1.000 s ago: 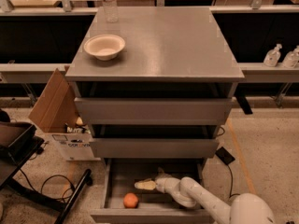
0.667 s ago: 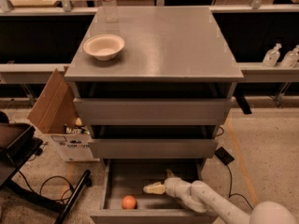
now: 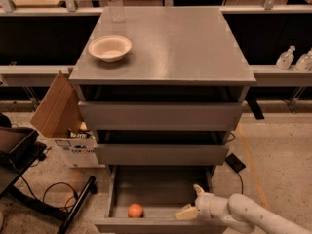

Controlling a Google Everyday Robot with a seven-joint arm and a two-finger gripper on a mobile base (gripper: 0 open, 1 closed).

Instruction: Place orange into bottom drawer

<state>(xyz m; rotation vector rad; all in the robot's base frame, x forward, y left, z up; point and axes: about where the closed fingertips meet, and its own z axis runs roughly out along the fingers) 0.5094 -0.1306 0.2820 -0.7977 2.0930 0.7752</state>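
The orange [image 3: 135, 210] lies inside the open bottom drawer [image 3: 161, 186], near its front left, resting on the drawer floor. My gripper [image 3: 192, 202] is to the right of the orange, over the front right part of the drawer, with a clear gap between them. Its cream fingers [image 3: 186, 212] are spread apart and hold nothing. My white arm [image 3: 253, 216] comes in from the lower right.
Two wider grey drawers [image 3: 161, 115] stand partly pulled out above. A cream bowl [image 3: 109, 48] and a clear bottle [image 3: 115, 1] sit on the cabinet top. A cardboard box [image 3: 58, 106] and a black stand [image 3: 19, 150] are at the left, and cables lie on the floor.
My gripper has pulled back to the right and toward the drawer's front, away from the orange. The orange has stayed in the drawer at about the same spot.
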